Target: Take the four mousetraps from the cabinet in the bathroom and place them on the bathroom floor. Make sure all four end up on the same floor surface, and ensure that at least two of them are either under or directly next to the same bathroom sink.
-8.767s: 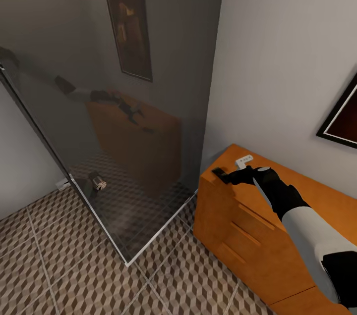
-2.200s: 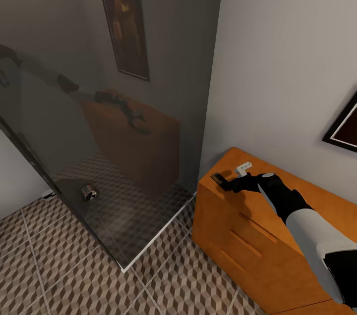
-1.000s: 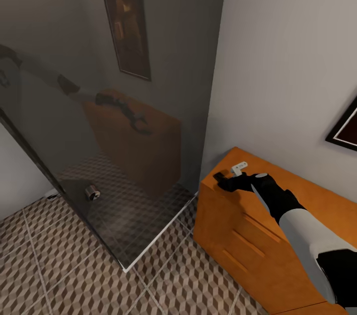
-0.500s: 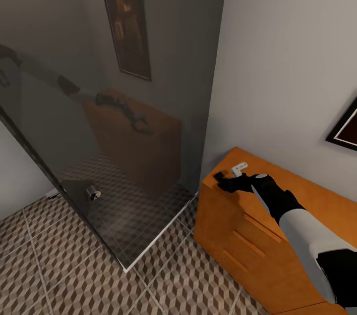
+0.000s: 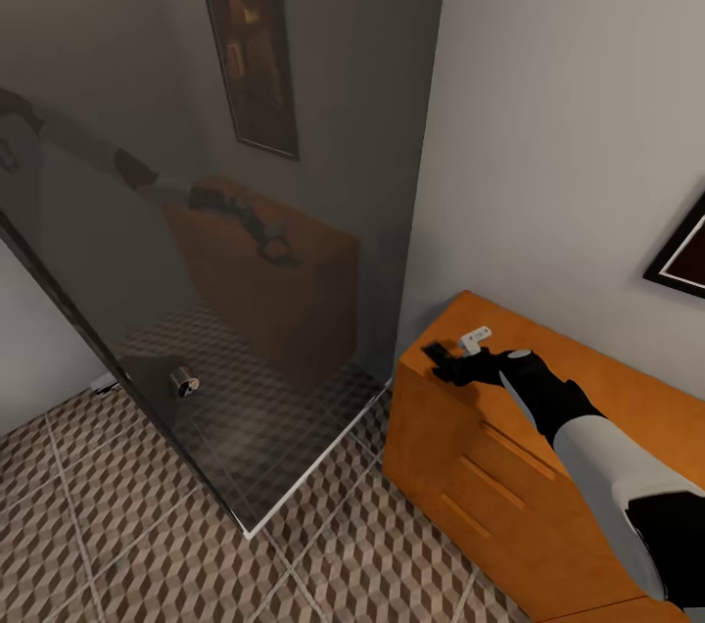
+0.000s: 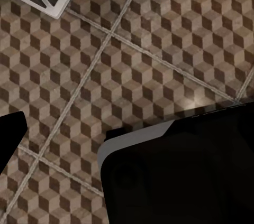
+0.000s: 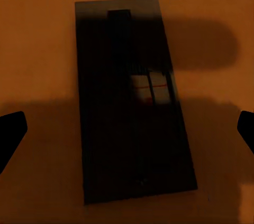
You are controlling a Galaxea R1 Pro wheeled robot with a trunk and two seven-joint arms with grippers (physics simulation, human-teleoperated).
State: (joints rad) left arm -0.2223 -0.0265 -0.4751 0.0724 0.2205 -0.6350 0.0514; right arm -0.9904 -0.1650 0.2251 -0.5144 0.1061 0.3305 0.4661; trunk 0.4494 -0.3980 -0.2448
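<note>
right gripper has drawn slightly back along the cabinet worktop, jaws spread wide over a dark mousetrap; grasp not yet made.

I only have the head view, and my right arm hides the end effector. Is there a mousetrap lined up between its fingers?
Observer: Yes. The right wrist view shows one mousetrap lying flat on the cabinet top, centred in front of the right end effector.
Operator: Are the fingers touching it?
Observer: No. The fingertips stand wide apart, one off each long edge and clear of the board, so the end effector is open.
Operator: What does the left wrist camera see?
Observer: It looks down on the cube-pattern bathroom floor and a white corner of the shower frame.
</note>
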